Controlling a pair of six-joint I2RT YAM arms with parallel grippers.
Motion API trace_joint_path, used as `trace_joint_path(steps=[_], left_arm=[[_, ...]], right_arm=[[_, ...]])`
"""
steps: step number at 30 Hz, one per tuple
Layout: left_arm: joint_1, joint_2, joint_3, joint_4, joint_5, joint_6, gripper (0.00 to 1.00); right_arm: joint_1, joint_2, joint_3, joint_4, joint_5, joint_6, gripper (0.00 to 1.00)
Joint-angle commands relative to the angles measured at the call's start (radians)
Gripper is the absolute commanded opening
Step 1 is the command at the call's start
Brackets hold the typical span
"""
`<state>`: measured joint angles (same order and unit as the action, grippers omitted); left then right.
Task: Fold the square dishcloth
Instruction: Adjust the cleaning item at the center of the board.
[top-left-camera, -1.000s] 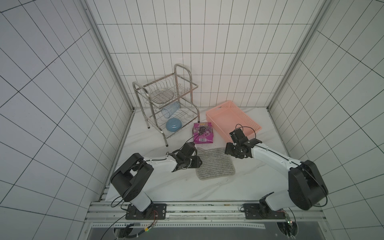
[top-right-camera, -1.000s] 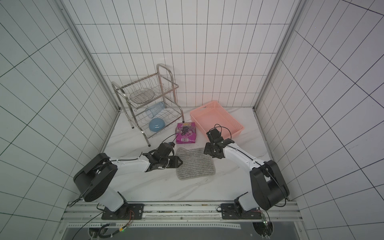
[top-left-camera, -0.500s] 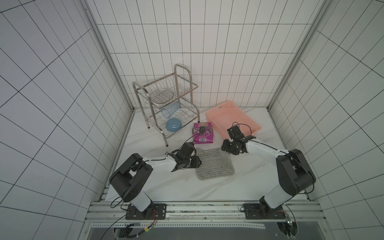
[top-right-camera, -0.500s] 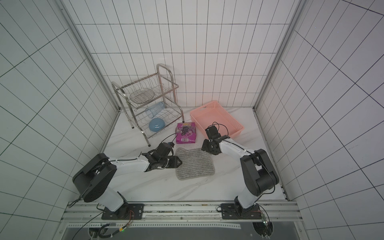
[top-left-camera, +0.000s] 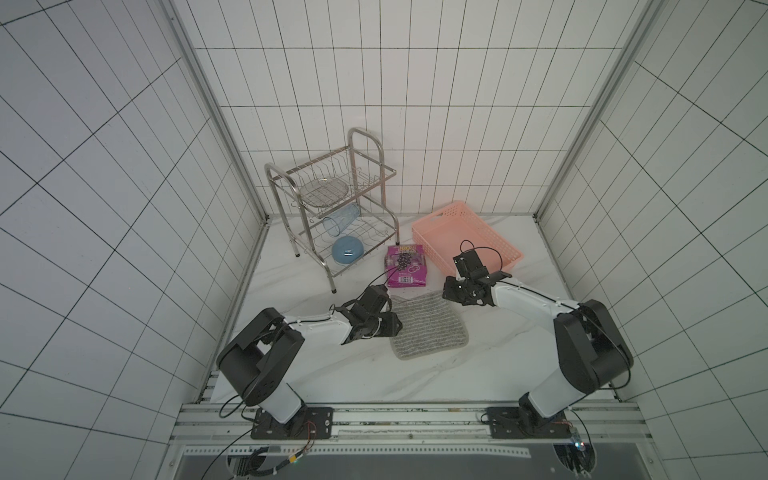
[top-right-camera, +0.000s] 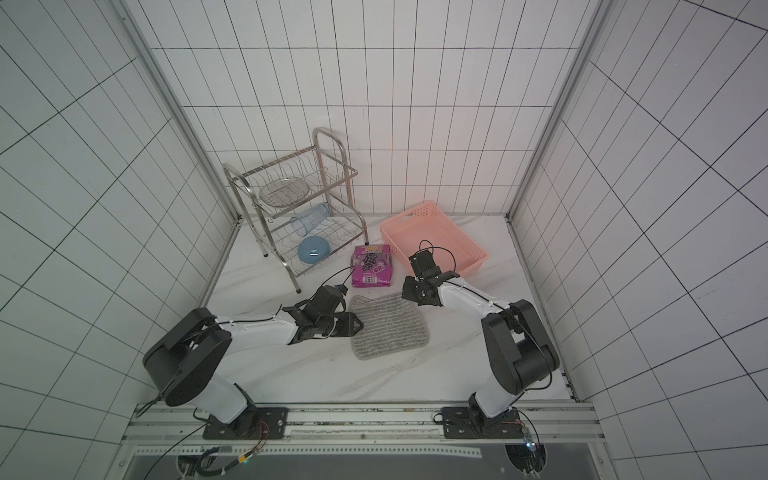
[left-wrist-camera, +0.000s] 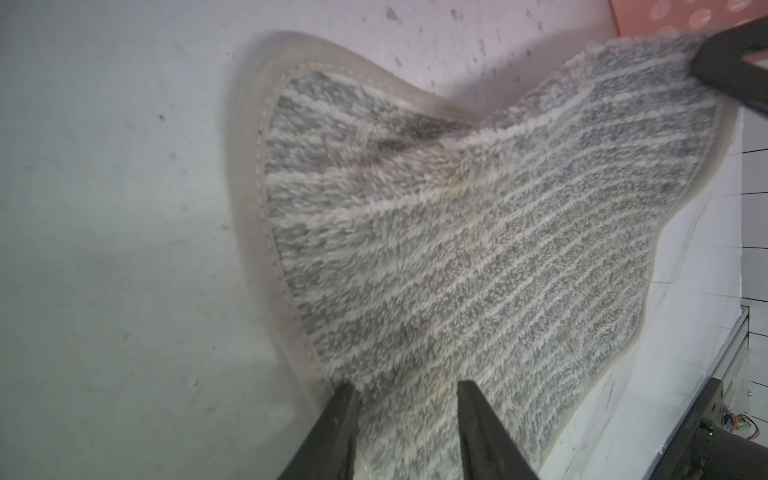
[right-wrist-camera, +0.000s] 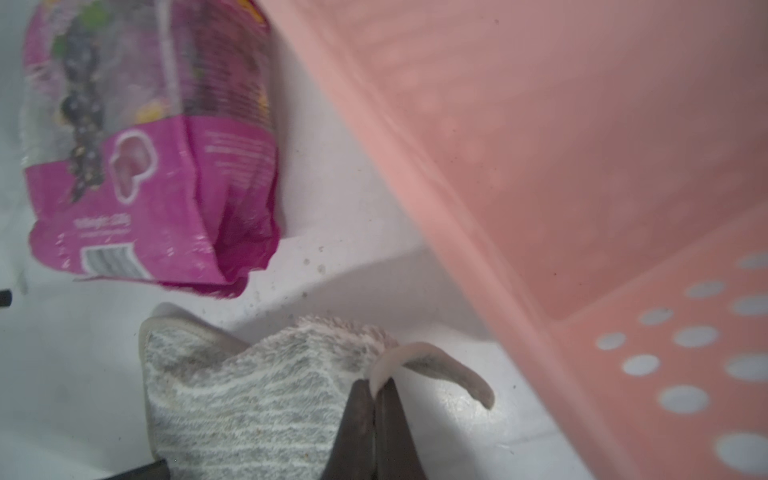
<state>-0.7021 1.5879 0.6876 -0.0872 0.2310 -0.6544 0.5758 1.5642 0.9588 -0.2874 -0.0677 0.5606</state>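
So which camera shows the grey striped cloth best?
The top views: both show nearly the whole square dishcloth. The left wrist view shows its stripes and border close up, but cut off; the right wrist view shows only its upper part, with one corner pinched in the right gripper.

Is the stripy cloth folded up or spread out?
Spread out. The square dishcloth lies in one layer; only one corner is pinched by the right gripper.

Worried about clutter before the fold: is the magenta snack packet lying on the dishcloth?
No, the snack packet lies apart from the dishcloth, with table showing between them.
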Motion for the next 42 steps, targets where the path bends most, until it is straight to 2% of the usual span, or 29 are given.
trace_joint_path(steps=[1, 7, 10, 13, 16, 18, 20, 21, 25, 29, 33, 36, 42], left_arm=[[0.010, 0.013, -0.050, -0.126, -0.043, 0.001, 0.43], [0.013, -0.009, -0.060, -0.131, -0.042, -0.001, 0.43], [0.013, -0.021, -0.057, -0.137, -0.038, -0.001, 0.43], [0.013, -0.030, -0.054, -0.144, -0.029, 0.000, 0.43], [0.013, -0.042, -0.054, -0.161, -0.025, 0.003, 0.43], [0.014, -0.054, -0.054, -0.177, -0.027, 0.008, 0.43], [0.014, -0.065, -0.056, -0.191, -0.024, 0.014, 0.43], [0.013, -0.071, -0.055, -0.197, -0.019, 0.017, 0.43], [0.013, -0.096, -0.054, -0.216, 0.004, 0.027, 0.46], [0.003, -0.154, -0.059, -0.220, 0.011, 0.026, 0.52], [-0.035, -0.251, -0.059, -0.253, -0.044, 0.028, 0.53], [-0.099, -0.339, -0.063, -0.293, -0.139, 0.030, 0.53], [-0.266, -0.466, -0.166, -0.254, -0.312, 0.024, 0.43]], right_arm=[[0.079, -0.140, -0.038, 0.052, 0.061, -0.152, 0.02], [0.101, -0.274, -0.115, 0.041, 0.076, -0.210, 0.02], [0.095, -0.282, -0.122, -0.072, 0.201, -0.099, 0.05], [0.081, -0.227, -0.136, -0.218, 0.285, 0.042, 0.06], [0.066, -0.169, -0.172, -0.280, 0.285, 0.119, 0.09], [0.063, -0.150, -0.206, -0.286, 0.285, 0.143, 0.18], [0.062, -0.145, -0.219, -0.286, 0.287, 0.144, 0.38], [0.063, -0.151, -0.222, -0.287, 0.282, 0.138, 0.42], [0.075, -0.237, -0.228, -0.298, 0.251, 0.122, 0.50], [0.107, -0.382, -0.240, -0.358, 0.246, 0.131, 0.53], [0.146, -0.495, -0.288, -0.412, 0.209, 0.173, 0.51], [0.189, -0.548, -0.333, -0.422, 0.162, 0.231, 0.50], [0.254, -0.563, -0.393, -0.350, 0.100, 0.292, 0.49]])
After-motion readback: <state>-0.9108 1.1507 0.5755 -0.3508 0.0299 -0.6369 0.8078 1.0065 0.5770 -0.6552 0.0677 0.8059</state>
